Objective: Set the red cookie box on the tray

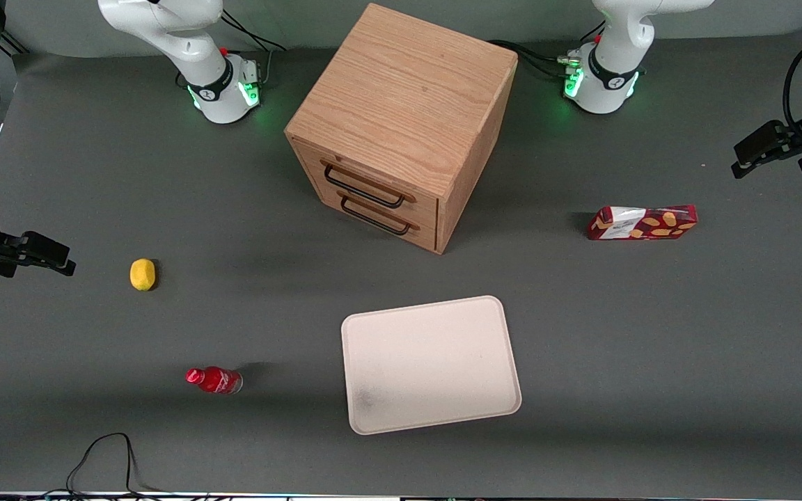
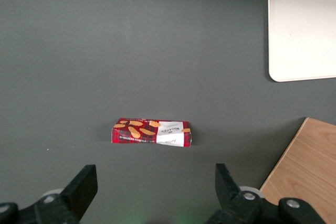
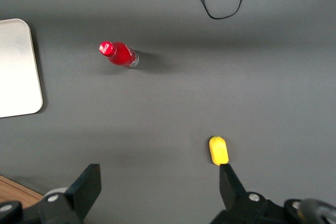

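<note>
The tray (image 1: 431,364) lies bare, nearer the front camera than the drawer cabinet (image 1: 401,125). The box (image 1: 642,223) lies flat toward the working arm's end. Your gripper (image 2: 152,190) hovers released above it; descend and straddle its narrow width.

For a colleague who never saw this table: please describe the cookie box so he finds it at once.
From the wooden drawer cabinet, look toward the working arm's end of the table, where the open end effector hovers. The red cookie box lies there alone: long, dark red, cookie pictures, white panel.
</note>
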### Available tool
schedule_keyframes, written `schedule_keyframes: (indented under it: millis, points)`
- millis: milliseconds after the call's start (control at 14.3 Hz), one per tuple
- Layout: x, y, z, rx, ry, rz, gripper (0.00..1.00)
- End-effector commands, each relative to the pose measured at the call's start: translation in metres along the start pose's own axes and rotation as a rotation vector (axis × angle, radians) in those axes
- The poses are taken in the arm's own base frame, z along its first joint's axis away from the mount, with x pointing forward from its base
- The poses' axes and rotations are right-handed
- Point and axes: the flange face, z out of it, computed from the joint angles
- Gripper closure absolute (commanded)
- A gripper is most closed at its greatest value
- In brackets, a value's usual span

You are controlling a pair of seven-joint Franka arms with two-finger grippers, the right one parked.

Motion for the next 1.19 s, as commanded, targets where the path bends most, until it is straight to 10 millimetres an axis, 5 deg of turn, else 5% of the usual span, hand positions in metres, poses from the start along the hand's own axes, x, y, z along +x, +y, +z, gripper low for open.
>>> schedule_keyframes:
  millis: [0,628,1116]
  points:
    - [-0.01,-0.005,0.007,0.017,-0.033,-0.033,0.0]
    - [-0.097,-0.014,0.01,0.015,0.007,-0.033,0.0]
    - [-0.108,-0.016,0.011,0.018,-0.009,-0.071,0.0]
